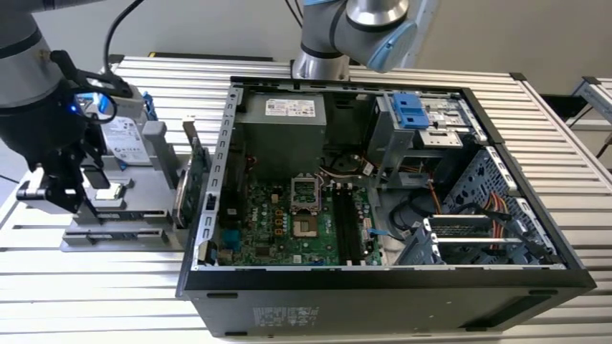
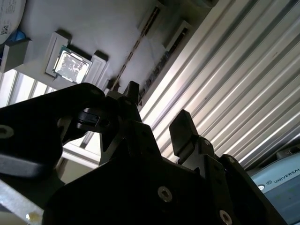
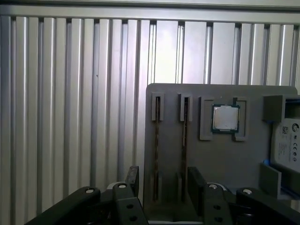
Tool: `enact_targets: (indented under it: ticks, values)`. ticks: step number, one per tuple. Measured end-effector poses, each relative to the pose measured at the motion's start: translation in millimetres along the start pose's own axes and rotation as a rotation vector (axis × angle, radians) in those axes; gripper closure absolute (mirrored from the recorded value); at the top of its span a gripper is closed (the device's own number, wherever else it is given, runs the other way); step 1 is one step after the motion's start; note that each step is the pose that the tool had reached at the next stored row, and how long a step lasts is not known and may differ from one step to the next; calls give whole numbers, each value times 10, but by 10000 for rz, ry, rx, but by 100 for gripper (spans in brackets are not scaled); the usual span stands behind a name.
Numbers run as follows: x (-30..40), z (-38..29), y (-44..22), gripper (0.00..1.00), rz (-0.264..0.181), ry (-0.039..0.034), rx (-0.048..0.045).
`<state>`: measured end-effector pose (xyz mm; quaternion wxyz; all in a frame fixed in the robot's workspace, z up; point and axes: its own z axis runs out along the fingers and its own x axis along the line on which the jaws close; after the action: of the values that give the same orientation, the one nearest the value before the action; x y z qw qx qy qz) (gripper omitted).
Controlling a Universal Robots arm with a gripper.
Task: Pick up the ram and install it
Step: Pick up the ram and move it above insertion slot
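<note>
So my setup sits on a big slatted metal table (image 1: 96, 301). The open computer case (image 1: 383, 308) lies on it with the green motherboard (image 1: 277, 222) facing up. Just beside the case, on the exterior view's left, is the grey parts holder (image 3: 243, 159), and my arm hangs over that.

A hard drive (image 1: 129, 140) is parked on the holder, and a green card (image 1: 196, 183) stands on edge between the holder and the case wall.

My pincer (image 3: 164, 180) is spread wide with nothing in it. Both black fingers (image 3: 132, 178) are above the holder and not touching anything.

The ram's in the holder, not in the case. There are two sticks, each standing on edge in its own narrow slot, side by side. From above they're just thin dark brownish strips, way slimmer than anything else there. One ram stick (image 3: 185, 140) is nearer the processor and the other ram stick (image 3: 157, 140) is by the holder's edge. In the first wrist view both run towards the gap between my fingers.

The little square silver processor (image 3: 225, 117) sits in its own pocket, close to the sticks.
</note>
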<state>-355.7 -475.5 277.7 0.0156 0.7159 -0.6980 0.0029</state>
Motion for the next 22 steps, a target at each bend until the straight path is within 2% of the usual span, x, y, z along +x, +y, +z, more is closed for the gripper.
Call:
enact_targets:
  ticks: [22]
  values:
    - [6, 206, -25, 0, 0, 0, 1]
